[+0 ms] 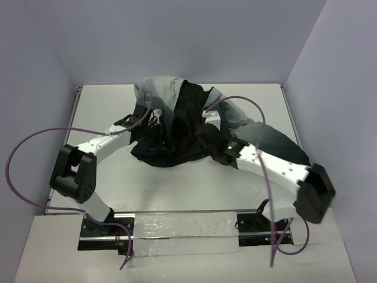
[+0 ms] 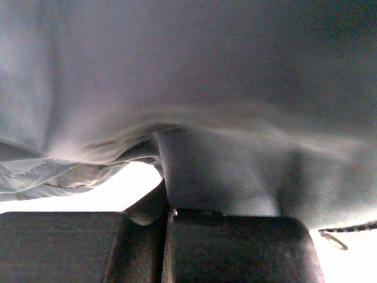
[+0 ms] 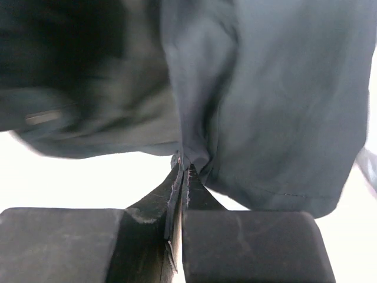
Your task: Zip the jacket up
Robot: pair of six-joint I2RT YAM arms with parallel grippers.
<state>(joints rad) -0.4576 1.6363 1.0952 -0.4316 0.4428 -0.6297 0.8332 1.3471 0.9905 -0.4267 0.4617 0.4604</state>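
The jacket (image 1: 177,112) lies bunched at the middle back of the table, light grey at its top, black lining open in the centre, one sleeve trailing right. My left gripper (image 1: 154,131) is buried in its left side. In the left wrist view the left gripper (image 2: 166,206) is shut with a fold of the jacket (image 2: 206,88) pinched at the tips. My right gripper (image 1: 203,137) meets the lower right of the black part. Seen from the right wrist, the right gripper (image 3: 184,171) is shut on a thin edge of the jacket (image 3: 277,100). The zipper is not clearly visible.
The white table (image 1: 100,106) is walled on three sides. Purple cables (image 1: 35,141) loop off both arms. A clear plastic strip (image 1: 182,227) lies between the arm bases at the near edge. The trailing sleeve (image 1: 277,138) reaches toward the right arm.
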